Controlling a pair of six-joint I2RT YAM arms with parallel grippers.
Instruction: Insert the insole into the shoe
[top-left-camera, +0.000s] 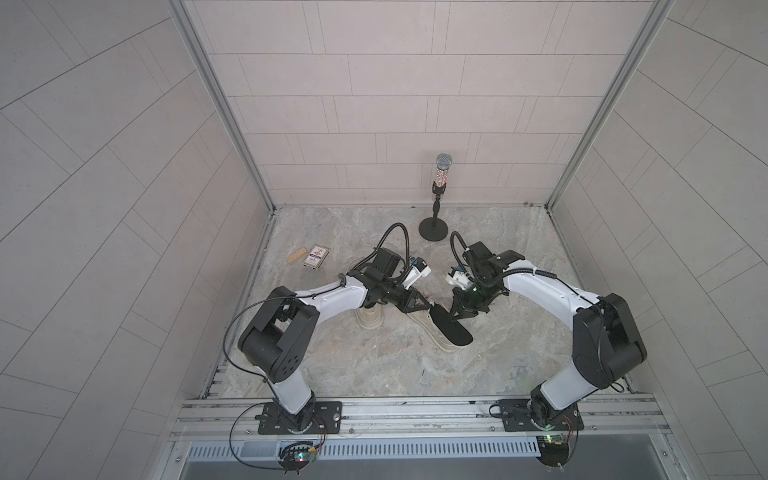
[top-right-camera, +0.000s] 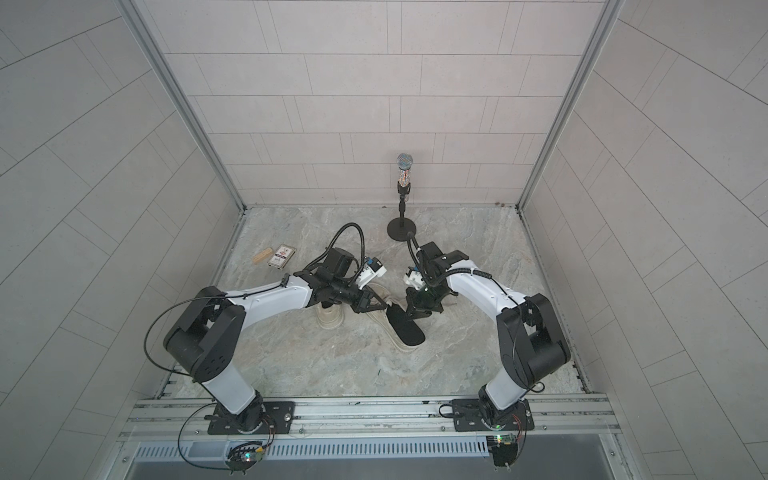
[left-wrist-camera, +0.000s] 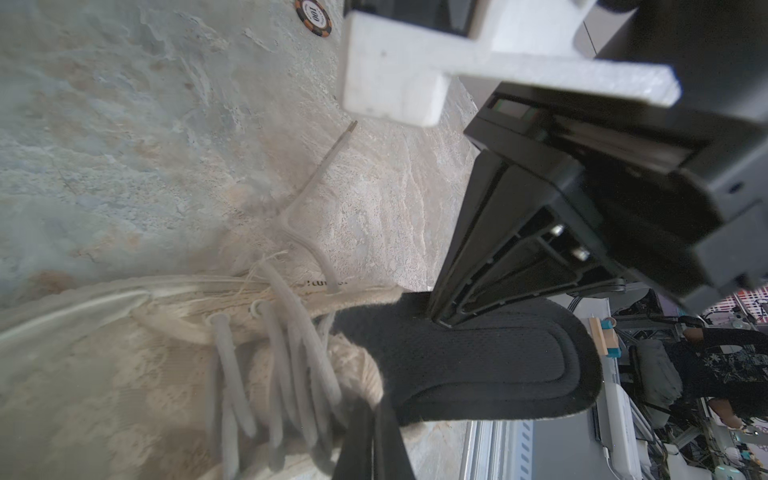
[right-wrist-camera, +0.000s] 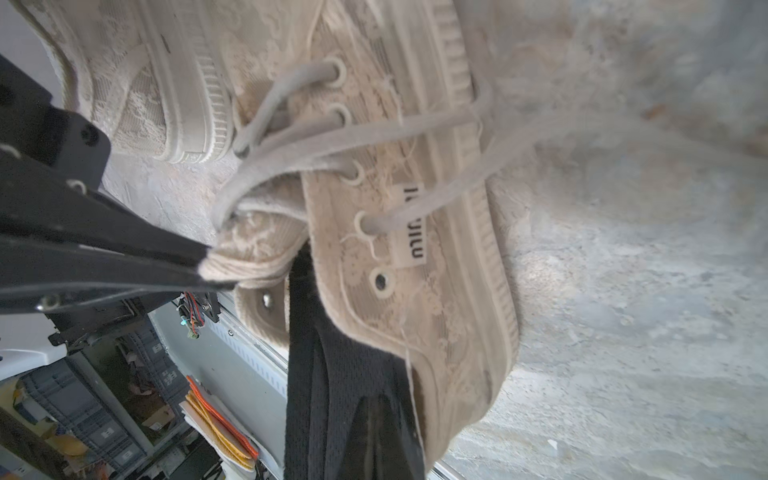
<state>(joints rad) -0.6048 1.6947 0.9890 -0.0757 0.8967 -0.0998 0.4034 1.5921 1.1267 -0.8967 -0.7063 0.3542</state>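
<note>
Your left pincer (right-wrist-camera: 203, 266) is clenched on a beige fold at the lacing of the shoe (right-wrist-camera: 415, 291), apparently the tongue, pinched between both fingertips. Your right pincer (left-wrist-camera: 372, 415) is clenched too. Its blurred fingers meet the black insole (left-wrist-camera: 478, 374) at its edge, right where it enters the shoe's opening, and it looks like a grasp on the insole.

The insole's front end is tucked under the laces inside the shoe. Its rounded heel end sticks out, overhanging the shoe's heel.

In both top views the 2 pincers face each other just above this shoe, which lies near the middle of the worktop (top-left-camera: 374, 374). A 2nd beige shoe (top-left-camera: 368, 318) sits just beside it, partly under your left arm.

Farther out, near the back wall, a microphone (top-left-camera: 442, 174) stands upright on its round base. On the robot's left, a card box (top-left-camera: 316, 257) lies next to a small wooden block (top-left-camera: 296, 255). The left wrist view also shows a poker chip (left-wrist-camera: 314, 16) lying on the worktop.
</note>
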